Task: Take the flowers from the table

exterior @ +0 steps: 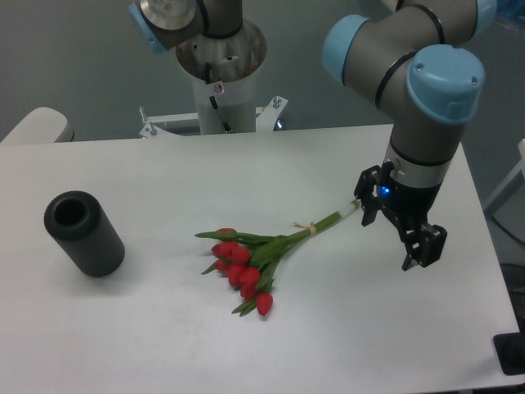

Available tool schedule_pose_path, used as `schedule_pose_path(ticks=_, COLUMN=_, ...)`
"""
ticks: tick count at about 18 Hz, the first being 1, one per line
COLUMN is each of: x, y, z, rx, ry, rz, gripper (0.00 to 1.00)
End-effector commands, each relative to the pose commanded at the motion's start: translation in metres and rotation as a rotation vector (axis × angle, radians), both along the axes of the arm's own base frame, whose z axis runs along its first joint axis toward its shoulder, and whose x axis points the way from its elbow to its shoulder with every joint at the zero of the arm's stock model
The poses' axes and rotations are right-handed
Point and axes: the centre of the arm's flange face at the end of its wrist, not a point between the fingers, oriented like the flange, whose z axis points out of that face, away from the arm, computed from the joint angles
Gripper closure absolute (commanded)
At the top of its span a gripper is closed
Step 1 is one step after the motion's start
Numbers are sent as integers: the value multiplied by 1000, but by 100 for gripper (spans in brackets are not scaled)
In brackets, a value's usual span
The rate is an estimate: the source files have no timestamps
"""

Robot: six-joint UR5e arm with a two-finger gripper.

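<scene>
Camera view: flowers flat on table, long axis 8-to-2 o'clock, buds low-left, stem ends beside gripper; gripper at 2 o'clock of bunch, released, grasping nothing; probably needs short shift toward 8 o'clock.

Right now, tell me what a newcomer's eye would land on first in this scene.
First the flowers: red tulips lying flat near the middle of the white table, stems pointing up and right. Next the gripper, hanging at the stem ends on the right, apparently holding nothing. Then the dark grey cylinder standing apart at the left.
</scene>
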Motion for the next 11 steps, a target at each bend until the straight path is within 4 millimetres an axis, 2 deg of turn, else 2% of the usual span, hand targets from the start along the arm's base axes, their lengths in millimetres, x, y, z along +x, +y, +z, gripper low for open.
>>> schedule_pose_path(ticks=5, x=1, y=-3, z=-7, rx=-2, ry=-16, rz=2, gripper=0)
schedule_pose_path(ticks=9, x=13, y=-8, z=-26, rx=-23, ry=-41, rz=6, gripper=0)
schedule_pose_path(ticks=11, x=23, y=-10, z=-43, rx=-37, ry=-85, rz=84, gripper=0)
